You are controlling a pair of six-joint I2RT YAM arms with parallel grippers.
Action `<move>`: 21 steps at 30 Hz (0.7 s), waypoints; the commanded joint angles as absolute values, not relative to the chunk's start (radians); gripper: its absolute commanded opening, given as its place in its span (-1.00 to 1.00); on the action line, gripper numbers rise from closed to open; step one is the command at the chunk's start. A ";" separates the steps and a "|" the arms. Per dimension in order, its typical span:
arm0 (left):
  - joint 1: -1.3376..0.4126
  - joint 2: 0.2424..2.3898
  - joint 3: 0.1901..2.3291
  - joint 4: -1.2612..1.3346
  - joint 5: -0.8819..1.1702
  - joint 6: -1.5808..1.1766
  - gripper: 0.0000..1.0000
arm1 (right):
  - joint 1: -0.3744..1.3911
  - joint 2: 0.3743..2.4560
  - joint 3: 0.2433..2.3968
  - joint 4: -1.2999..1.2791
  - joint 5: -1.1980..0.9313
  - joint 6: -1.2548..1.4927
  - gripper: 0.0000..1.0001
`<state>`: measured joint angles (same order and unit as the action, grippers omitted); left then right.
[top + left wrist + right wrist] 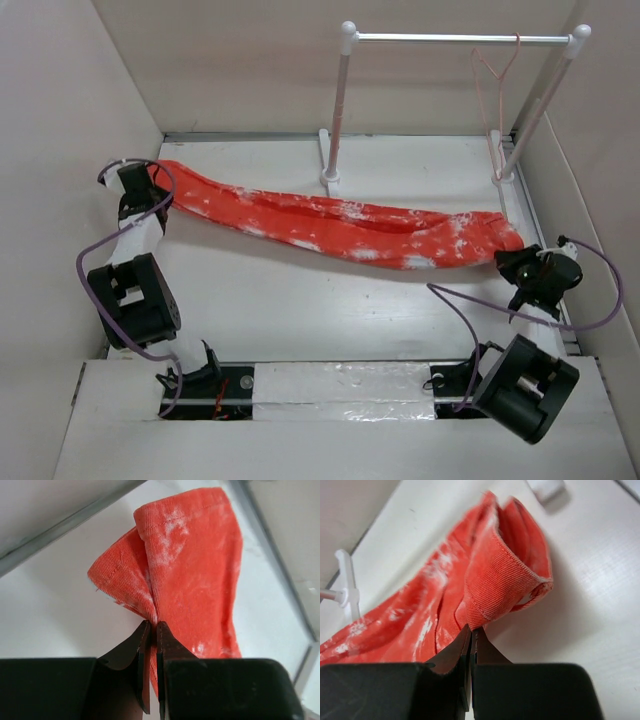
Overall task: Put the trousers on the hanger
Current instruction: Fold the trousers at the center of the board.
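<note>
White desk below everything. Orange-red trousers with white splotches are held up above it by both grippers, pulled out long. One end is at the far left corner and the other is near the right edge. The body runs diagonally, just in front of the left foot of the rail. Not on the hanger yet. The rail is a white bar on two posts at the back right, well above the cloth.

Left arm: base at the near edge, elbow block pushed out to the left. The forearm runs away toward the far left corner and the wrist sits right at the cloth end.

Right arm: big joint low by the near right edge. A short reach forward, with the wrist at the trousers' right end.

Left hand: jaws pinched on a hemmed fold of the trousers. The wrist view shows only a thin slit between the fingers, with cloth fanning out past the tips.

Right hand: same, clamped tight on a stitched hem edge. The fabric curls into an open loop just beyond the tips.

The hanger is thin pinkish wire, hooked over the rail close to the right post. It hangs free, well apart from both hands and the trousers.
</note>
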<state>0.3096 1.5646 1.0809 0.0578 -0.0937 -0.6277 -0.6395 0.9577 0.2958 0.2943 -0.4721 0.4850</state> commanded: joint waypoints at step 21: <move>0.439 1.467 0.930 -0.009 -0.072 -0.693 0.18 | -0.969 0.845 0.377 0.006 -0.704 0.233 0.68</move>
